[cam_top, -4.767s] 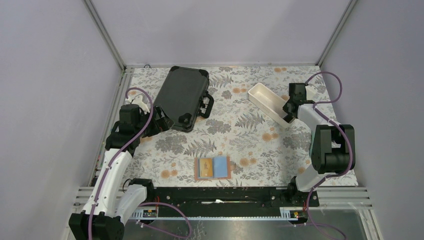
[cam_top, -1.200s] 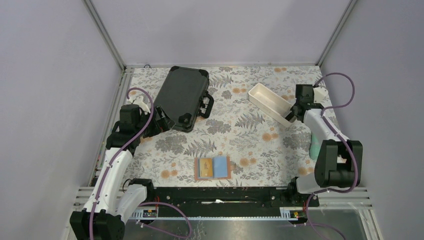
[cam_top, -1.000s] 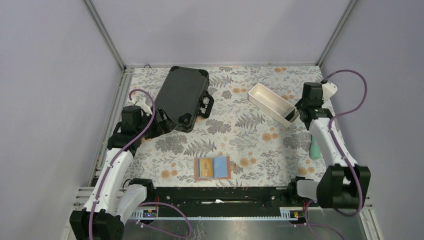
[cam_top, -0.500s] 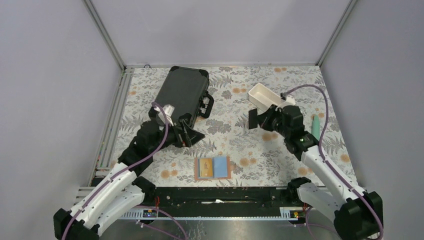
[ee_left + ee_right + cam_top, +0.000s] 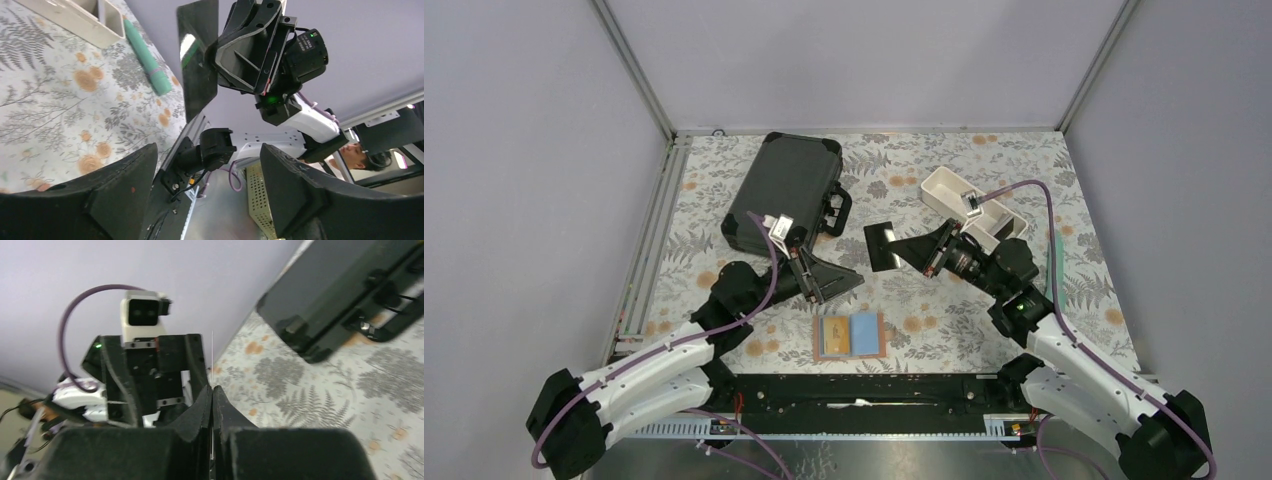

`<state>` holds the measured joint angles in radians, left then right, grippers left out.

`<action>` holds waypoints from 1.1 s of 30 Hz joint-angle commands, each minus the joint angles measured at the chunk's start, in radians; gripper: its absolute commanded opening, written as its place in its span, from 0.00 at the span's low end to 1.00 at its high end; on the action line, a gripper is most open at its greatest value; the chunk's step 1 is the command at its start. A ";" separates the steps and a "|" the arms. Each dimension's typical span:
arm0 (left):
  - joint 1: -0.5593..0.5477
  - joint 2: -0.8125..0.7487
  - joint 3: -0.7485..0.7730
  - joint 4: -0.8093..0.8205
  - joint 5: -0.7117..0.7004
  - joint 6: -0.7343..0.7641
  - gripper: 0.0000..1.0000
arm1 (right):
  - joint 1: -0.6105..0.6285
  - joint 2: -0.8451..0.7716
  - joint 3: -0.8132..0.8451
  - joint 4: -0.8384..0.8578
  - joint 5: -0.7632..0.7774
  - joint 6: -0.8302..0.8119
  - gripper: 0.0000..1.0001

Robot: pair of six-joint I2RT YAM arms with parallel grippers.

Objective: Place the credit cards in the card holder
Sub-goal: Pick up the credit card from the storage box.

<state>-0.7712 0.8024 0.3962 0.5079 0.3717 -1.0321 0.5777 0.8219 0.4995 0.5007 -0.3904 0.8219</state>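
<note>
Black credit card (image 5: 884, 247) up off the table, clamped by one edge between the right gripper's (image 5: 908, 251) fingers, over mid-table, farther out than the card holder (image 5: 849, 336). Card holder lying open and flat by the near edge, right half pale blue inside. Left gripper (image 5: 839, 288) spread apart, holding nothing, just left of the card and facing it. Black hard case (image 5: 784, 195) far left on the floral tablecloth (image 5: 904, 290). White tray (image 5: 972, 208) far right, teal pen (image 5: 1054, 262) near it to the right.

Black card (image 5: 882, 246) held aloft on edge, tan card holder (image 5: 849, 336) open flat
</note>
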 commanded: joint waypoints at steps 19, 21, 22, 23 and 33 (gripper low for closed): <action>-0.030 0.025 0.007 0.214 -0.077 -0.074 0.12 | 0.145 0.096 0.005 0.266 -0.116 0.091 0.00; -0.030 0.026 -0.010 0.231 -0.080 -0.078 0.00 | 0.150 0.086 -0.007 0.213 -0.099 0.078 0.00; -0.030 0.024 -0.019 0.240 -0.073 -0.079 0.00 | 0.152 0.077 -0.013 0.169 -0.072 0.066 0.01; -0.030 0.017 -0.028 0.226 -0.080 -0.081 0.00 | 0.151 0.065 -0.017 0.105 -0.057 0.049 0.11; -0.028 -0.098 -0.035 -0.439 -0.160 0.054 0.00 | 0.151 -0.037 -0.080 -0.484 0.219 -0.051 0.69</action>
<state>-0.8001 0.7223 0.3439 0.3737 0.2531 -1.0569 0.7223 0.8021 0.4408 0.2600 -0.2764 0.8181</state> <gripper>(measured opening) 0.024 0.681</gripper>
